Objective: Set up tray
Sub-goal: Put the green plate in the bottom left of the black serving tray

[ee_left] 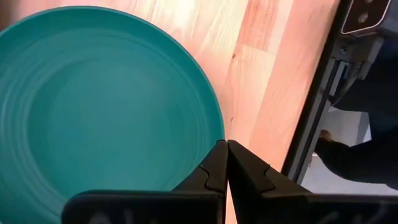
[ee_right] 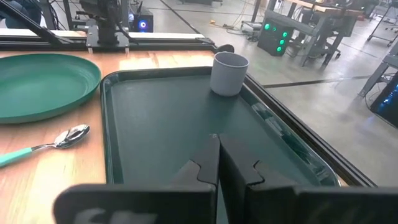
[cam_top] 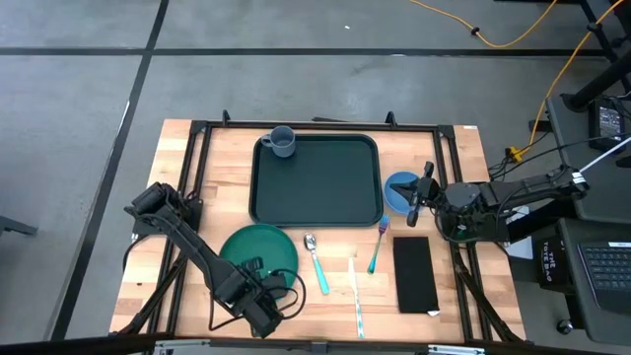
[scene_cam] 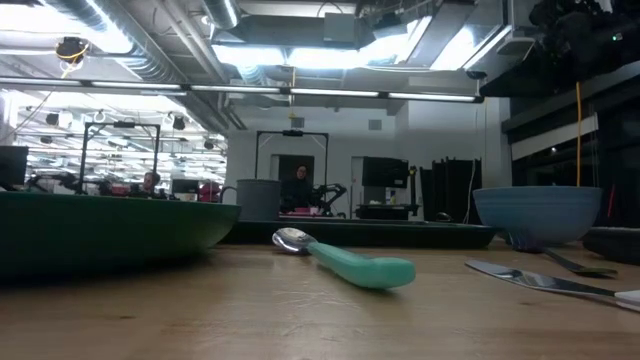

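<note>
The dark green-black tray (cam_top: pixel 315 187) lies flat in the middle of the table, its rim also in the right wrist view (ee_right: pixel 109 124). A grey cup (cam_top: pixel 282 142) stands in its far-left corner. The blue bowl (cam_top: pixel 397 187) sits on the wood just right of the tray. The round green plate (cam_top: pixel 254 248) rests near the tray's near-left corner. My left gripper (ee_left: pixel 227 144) is shut and hovers by the plate's rim (ee_left: pixel 214 118) at the table's near edge. My right gripper (ee_right: pixel 217 138) is shut, above the bowl's right side, pointing toward the tray.
A teal-handled spoon (cam_top: pixel 315 261), a fork (cam_top: pixel 378 247) and a knife (cam_top: pixel 355 296) lie between the plate and a flat black napkin (cam_top: pixel 415 273). A black frame rail (cam_top: pixel 325 126) borders the table. People sit in the room beyond, in the low view.
</note>
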### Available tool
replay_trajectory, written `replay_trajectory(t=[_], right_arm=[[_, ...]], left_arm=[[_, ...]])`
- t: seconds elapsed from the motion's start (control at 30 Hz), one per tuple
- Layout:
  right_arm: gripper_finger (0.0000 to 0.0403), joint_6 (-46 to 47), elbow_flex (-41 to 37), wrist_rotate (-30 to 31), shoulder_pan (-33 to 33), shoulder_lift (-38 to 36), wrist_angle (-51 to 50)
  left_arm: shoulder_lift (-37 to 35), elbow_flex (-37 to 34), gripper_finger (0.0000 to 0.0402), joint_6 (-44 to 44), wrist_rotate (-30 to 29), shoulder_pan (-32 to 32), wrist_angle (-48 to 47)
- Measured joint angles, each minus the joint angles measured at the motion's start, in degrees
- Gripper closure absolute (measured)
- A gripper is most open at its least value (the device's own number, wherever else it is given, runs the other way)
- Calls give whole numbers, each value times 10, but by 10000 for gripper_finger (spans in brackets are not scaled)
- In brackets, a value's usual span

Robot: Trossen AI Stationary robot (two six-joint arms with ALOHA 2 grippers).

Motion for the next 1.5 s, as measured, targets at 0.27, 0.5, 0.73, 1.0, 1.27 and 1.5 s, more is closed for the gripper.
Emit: replay_trajectory(t=[0.27,0.5,0.73,1.0,1.27,1.5], right_arm=[[393,0,0,0,0,0,0],[393,0,0,-25,0,0,0],[393,0,0,-26,0,0,0],[393,0,0,-29,0,0,0],[393,0,0,-29,0,0,0],[393,0,0,-29,0,0,-1]], left_arm=[[0,0,371,-44,-17,1,-4],[0,0,327,-95,-17,1,-10],[8,0,288,-125,-12,1,-3],[48,0,268,-127,29,3,-3],[83,0,267,-127,28,9,0],[108,0,266,-126,31,9,2]])
